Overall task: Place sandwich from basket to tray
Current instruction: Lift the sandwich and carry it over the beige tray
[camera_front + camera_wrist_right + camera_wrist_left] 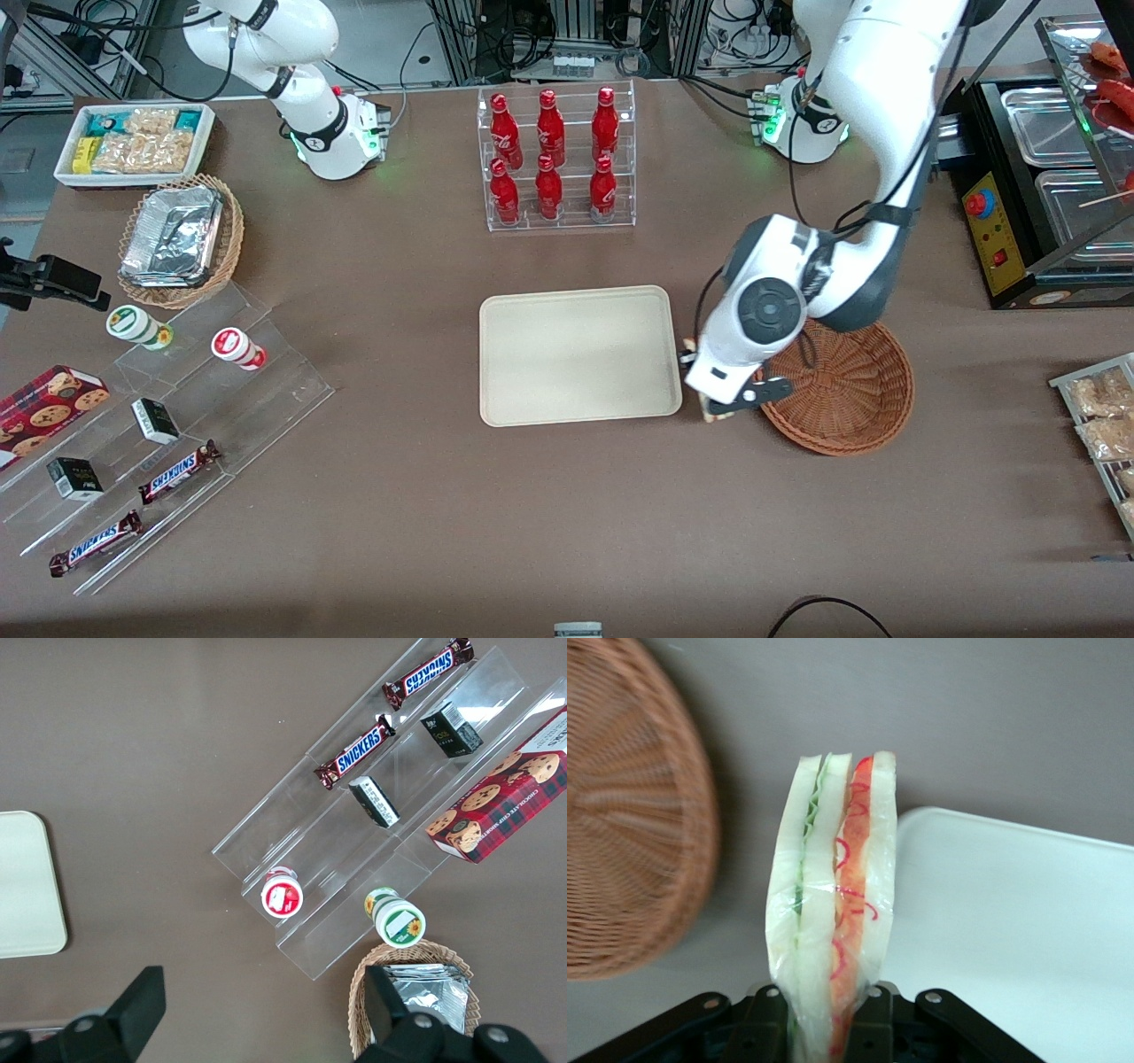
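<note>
My gripper (713,409) hangs over the strip of table between the basket (864,399) and the tray (576,354), shut on the sandwich (833,904). The sandwich is a clear-wrapped wedge of pale bread with green and red filling, held upright between the two black fingers (766,1028). From the front only a small corner of the sandwich (714,415) peeks out under the wrist. In the wrist view the reddish-brown wicker basket (629,815) lies to one side of the sandwich and the cream tray (1010,930) to the other. Nothing lies on the tray.
A clear rack of red bottles (556,159) stands farther from the front camera than the tray. Toward the parked arm's end are a tan wicker basket with a foil container (180,239), a white bin of snacks (135,142) and acrylic steps with candy bars (133,443). A food warmer (1045,186) stands at the working arm's end.
</note>
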### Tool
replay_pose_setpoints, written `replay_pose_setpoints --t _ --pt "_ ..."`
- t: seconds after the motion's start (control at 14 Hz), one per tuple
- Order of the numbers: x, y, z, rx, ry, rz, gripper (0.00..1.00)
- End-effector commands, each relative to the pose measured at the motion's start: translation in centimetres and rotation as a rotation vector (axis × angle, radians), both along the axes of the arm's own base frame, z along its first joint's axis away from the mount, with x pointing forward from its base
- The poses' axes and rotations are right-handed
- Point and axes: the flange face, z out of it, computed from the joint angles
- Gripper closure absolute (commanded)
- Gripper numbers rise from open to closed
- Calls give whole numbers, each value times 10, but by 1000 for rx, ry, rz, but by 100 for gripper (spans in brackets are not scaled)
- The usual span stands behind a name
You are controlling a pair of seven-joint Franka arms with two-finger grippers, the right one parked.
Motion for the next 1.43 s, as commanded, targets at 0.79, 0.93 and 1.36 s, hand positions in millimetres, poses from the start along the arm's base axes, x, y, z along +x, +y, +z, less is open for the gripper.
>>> replay_pose_setpoints --t 0.79,0.93,1.36 --pt "-68 -206 -70 -22 -67 32 100" --pt "-72 -209 -72 -16 -62 30 100" --pt "-79 -213 -79 -3 -56 31 1"
